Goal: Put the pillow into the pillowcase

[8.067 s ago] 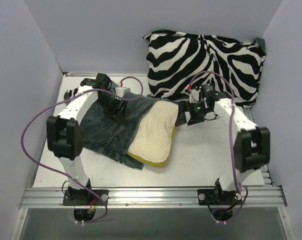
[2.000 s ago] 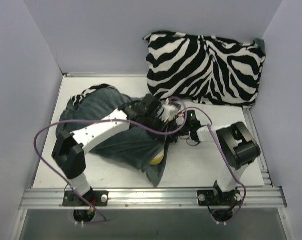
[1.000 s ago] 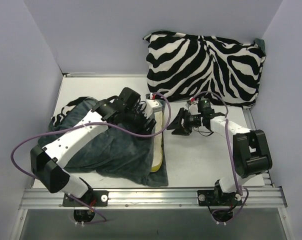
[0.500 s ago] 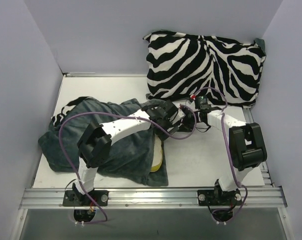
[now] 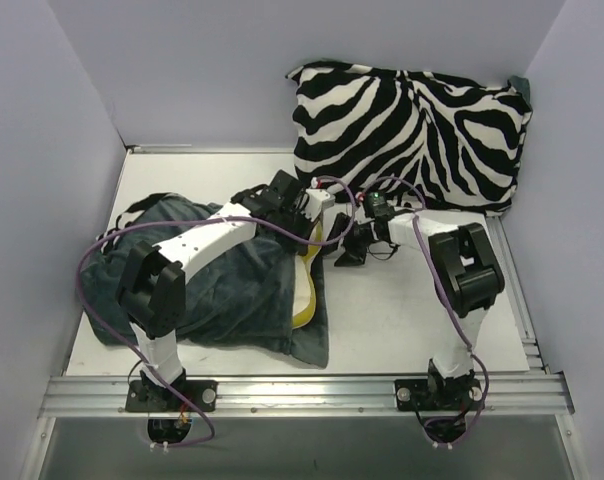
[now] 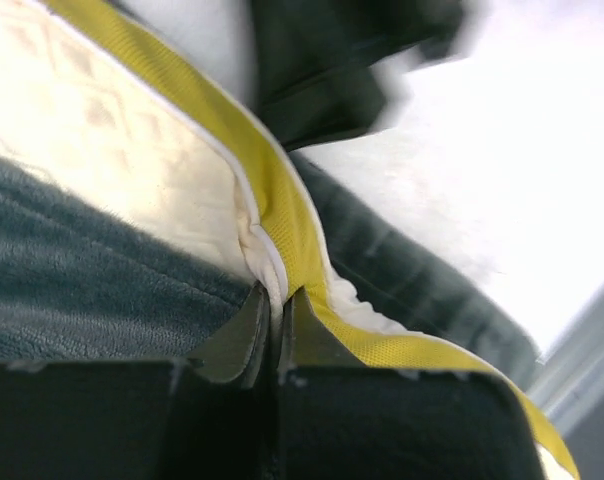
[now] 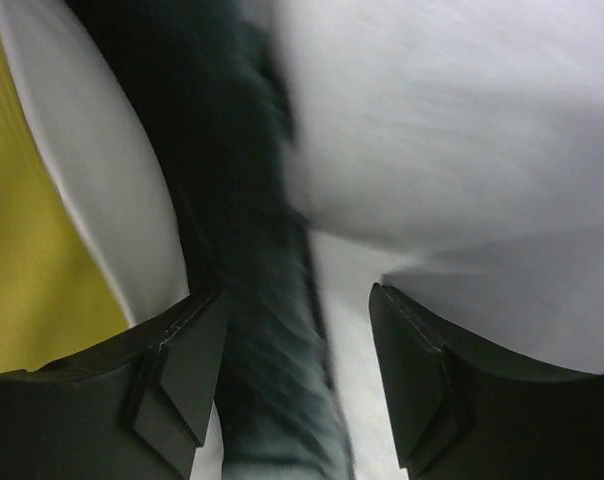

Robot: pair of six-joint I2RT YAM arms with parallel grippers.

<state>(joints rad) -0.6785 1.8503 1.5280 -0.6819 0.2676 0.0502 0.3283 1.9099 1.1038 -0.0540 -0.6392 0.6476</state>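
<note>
The dark grey-teal pillowcase (image 5: 222, 290) lies left of centre with the pillow (image 5: 304, 296) mostly inside it; only the pillow's yellow edge shows along the right opening. My left gripper (image 5: 312, 232) is at that opening, and in the left wrist view it (image 6: 275, 297) is shut on the pillow's (image 6: 112, 150) white seam beside the yellow piping, with plush pillowcase (image 6: 62, 290) to the left. My right gripper (image 5: 344, 252) sits just right of the opening. In the right wrist view it (image 7: 297, 305) is open, and a strip of pillowcase (image 7: 272, 400) runs between its fingers near the left one. Yellow pillow (image 7: 22, 250) shows at far left.
A plump zebra-print cushion (image 5: 412, 130) leans against the back wall at the right. The white table (image 5: 402, 310) shows bare between the right arm and the front rail. Purple cables loop over both arms.
My left gripper has shut on the pillow's edge after standing open. My right gripper has slid down and left toward the opening and narrowed. The pillowcase has shifted slightly.
</note>
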